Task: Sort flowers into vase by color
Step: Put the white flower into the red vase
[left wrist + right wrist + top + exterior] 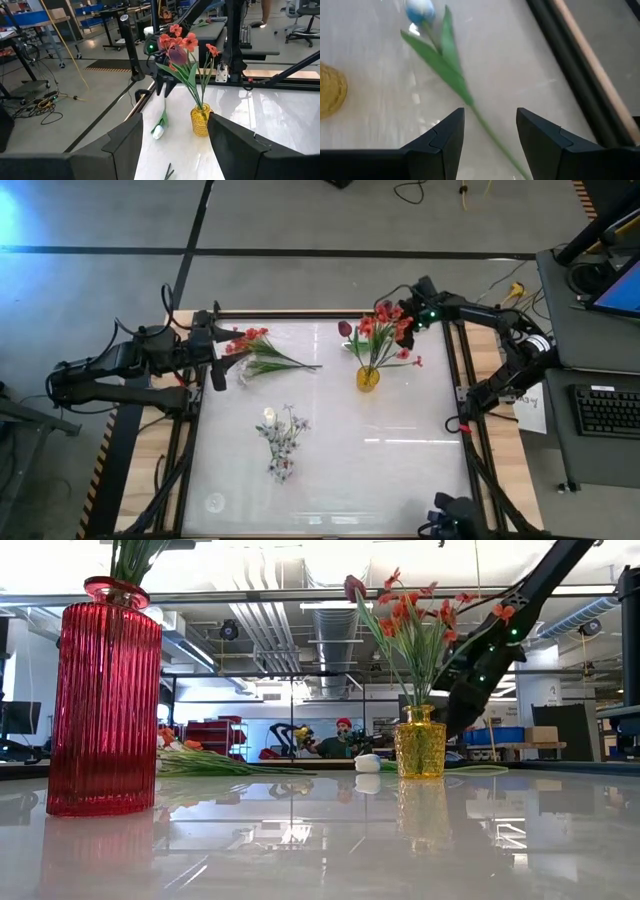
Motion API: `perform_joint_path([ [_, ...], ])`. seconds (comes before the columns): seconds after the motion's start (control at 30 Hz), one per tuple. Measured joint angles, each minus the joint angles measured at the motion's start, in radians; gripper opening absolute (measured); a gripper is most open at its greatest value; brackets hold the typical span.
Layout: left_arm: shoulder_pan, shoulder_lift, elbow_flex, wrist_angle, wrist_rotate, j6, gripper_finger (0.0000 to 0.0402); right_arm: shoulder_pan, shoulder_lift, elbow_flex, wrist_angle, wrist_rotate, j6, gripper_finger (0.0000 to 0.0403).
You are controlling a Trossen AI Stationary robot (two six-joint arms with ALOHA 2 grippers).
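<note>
A yellow glass vase (368,378) (419,745) holds orange-red blossoms (385,325) and a dark maroon tulip (345,329). A white tulip (420,10) (368,762) lies on the table beside the vase, and its green stem (470,107) runs between the fingers of my open right gripper (490,135) (408,330), which hovers over it. More orange-red flowers (262,350) lie flat near the table's far left. My left gripper (215,362) (175,145) is open just left of them. A red ribbed vase (105,700) holds whitish sprays (282,435).
The table's dark frame rail (580,75) runs close to the right gripper. The red vase stands near the table's middle toward the near edge. A desk with a keyboard (608,410) lies beyond the right edge. A person (343,740) sits far off in the room behind.
</note>
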Motion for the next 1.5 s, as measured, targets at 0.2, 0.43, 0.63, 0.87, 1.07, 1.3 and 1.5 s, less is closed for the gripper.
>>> perform_joint_path([
  [0.2,0.0,0.003,0.0,0.0,0.0,0.0,0.0207,0.053,0.02,-0.039,0.079,0.043,0.026,0.0174],
  [0.43,0.0,0.007,0.0,0.0,0.0,-0.007,0.0207,0.067,0.045,-0.044,0.135,0.059,0.047,0.0181],
  [0.63,0.0,0.008,0.0,0.0,0.0,-0.007,0.0207,0.075,0.096,-0.049,0.152,0.06,0.048,0.0215],
  [0.87,0.0,0.01,0.0,0.0,-0.001,-0.005,0.0207,0.094,0.165,-0.047,0.193,0.053,0.023,0.0236],
  [1.07,0.0,0.01,0.0,0.0,-0.001,-0.004,0.0207,0.109,0.199,-0.044,0.233,0.051,0.029,0.0227],
  [1.3,0.0,0.01,0.0,0.0,-0.001,-0.004,0.0208,0.109,0.2,-0.037,0.242,0.065,0.049,0.014],
  [1.5,0.0,0.01,0.0,0.0,-0.001,-0.004,0.0208,0.108,0.191,-0.038,0.23,0.05,0.051,0.0024],
])
